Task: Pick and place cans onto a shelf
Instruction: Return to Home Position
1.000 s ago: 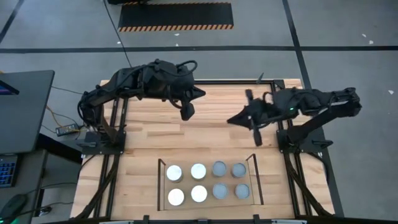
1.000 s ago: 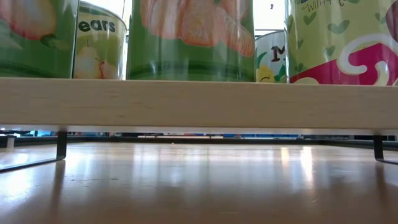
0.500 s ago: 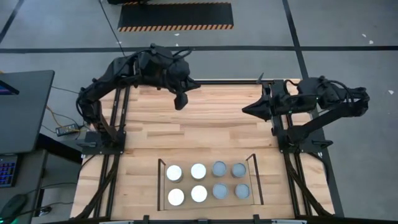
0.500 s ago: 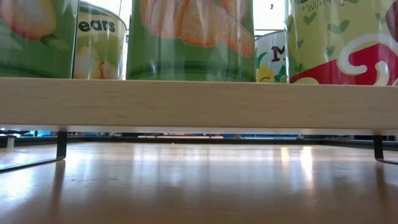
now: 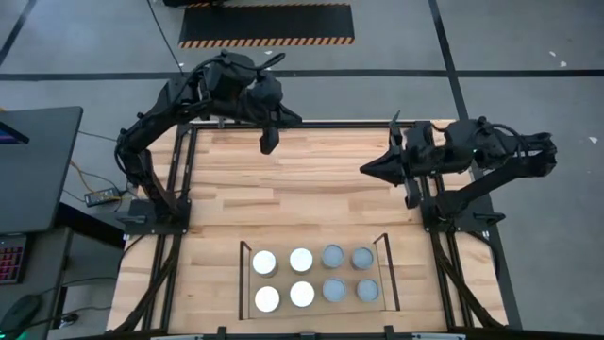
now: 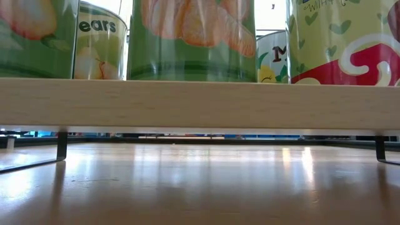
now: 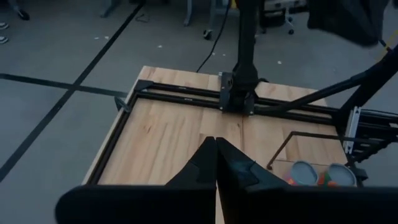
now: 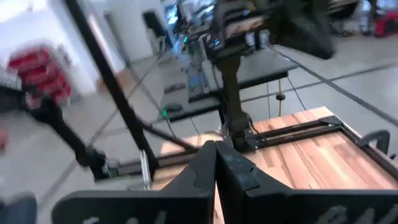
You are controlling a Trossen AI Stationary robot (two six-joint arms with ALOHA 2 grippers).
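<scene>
Wood table [image 5: 311, 198]: the shelf [image 5: 247, 280] sits low-centre in the high view and holds all eight cans [image 5: 301, 260] in two rows of four, white tops on the left, grey-blue on the right. Left gripper [image 5: 267, 144] hangs near the table's upper edge, fingers pressed together, empty. Right gripper [image 5: 368, 168] is at upper right, pointing inward, also closed on nothing. Both are well apart from the cans.
</scene>
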